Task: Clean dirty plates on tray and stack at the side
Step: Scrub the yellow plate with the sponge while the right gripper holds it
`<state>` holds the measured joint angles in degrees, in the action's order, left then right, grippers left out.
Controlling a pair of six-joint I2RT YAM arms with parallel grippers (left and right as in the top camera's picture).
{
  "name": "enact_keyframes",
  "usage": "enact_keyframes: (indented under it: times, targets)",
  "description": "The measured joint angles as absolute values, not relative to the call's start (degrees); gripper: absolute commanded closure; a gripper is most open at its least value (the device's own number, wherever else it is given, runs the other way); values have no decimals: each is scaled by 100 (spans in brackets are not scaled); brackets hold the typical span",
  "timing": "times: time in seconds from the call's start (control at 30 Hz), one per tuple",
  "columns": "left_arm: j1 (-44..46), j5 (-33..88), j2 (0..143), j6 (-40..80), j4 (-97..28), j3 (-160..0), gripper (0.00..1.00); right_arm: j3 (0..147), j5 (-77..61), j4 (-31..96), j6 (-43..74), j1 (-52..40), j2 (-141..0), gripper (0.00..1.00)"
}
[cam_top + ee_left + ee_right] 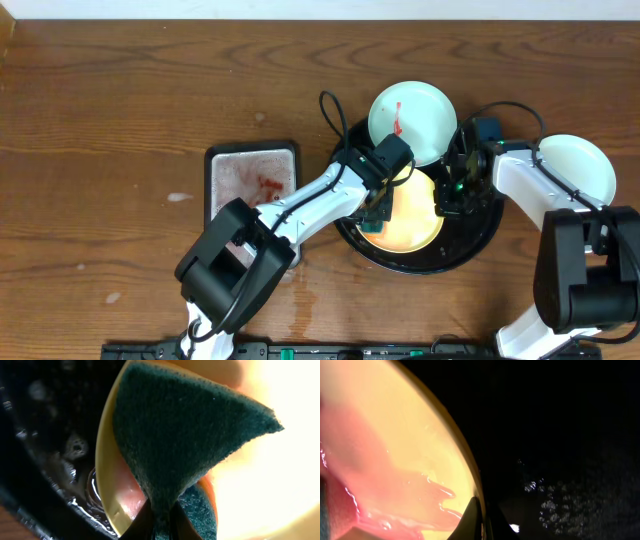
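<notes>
The yellow plate (412, 215) lies on the black tray (480, 235), smeared with red sauce (395, 495). My left gripper (378, 212) is shut on a green sponge (185, 435) and presses it on the yellow plate (107, 485). My right gripper (447, 200) is shut on the yellow plate's right rim (465, 467). A mint-blue plate (412, 120) with a red smear rests on the tray's far rim. A second mint-blue plate (575, 165), without any smear, lies on the wood table to the right of the tray.
A small grey rectangular tray (252, 180) with red stains sits left of the black tray. The black tray is wet with droplets (555, 505). Cables arch over the tray's far side.
</notes>
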<state>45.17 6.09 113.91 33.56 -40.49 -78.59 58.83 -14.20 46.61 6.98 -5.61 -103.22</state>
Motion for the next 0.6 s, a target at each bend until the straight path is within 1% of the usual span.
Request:
enact_keyframes:
  times: [0.17, 0.3, 0.4, 0.6]
  targets:
    - [4493, 838, 11426, 3391, -3697, -7843, 93, 5883, -1439, 4663, 703, -582, -10322, 99]
    - [4436, 1614, 11598, 3583, -2766, -7826, 93, 5883, -1437, 4659, 703, -582, -10322, 99]
    - [4436, 2178, 11740, 3658, -2366, -7830, 93, 5883, -1435, 4639, 703, -582, -10322, 99]
    - [4609, 2757, 11832, 3618, -2191, -7828, 93, 5883, -1431, 4628, 703, -582, -10322, 99]
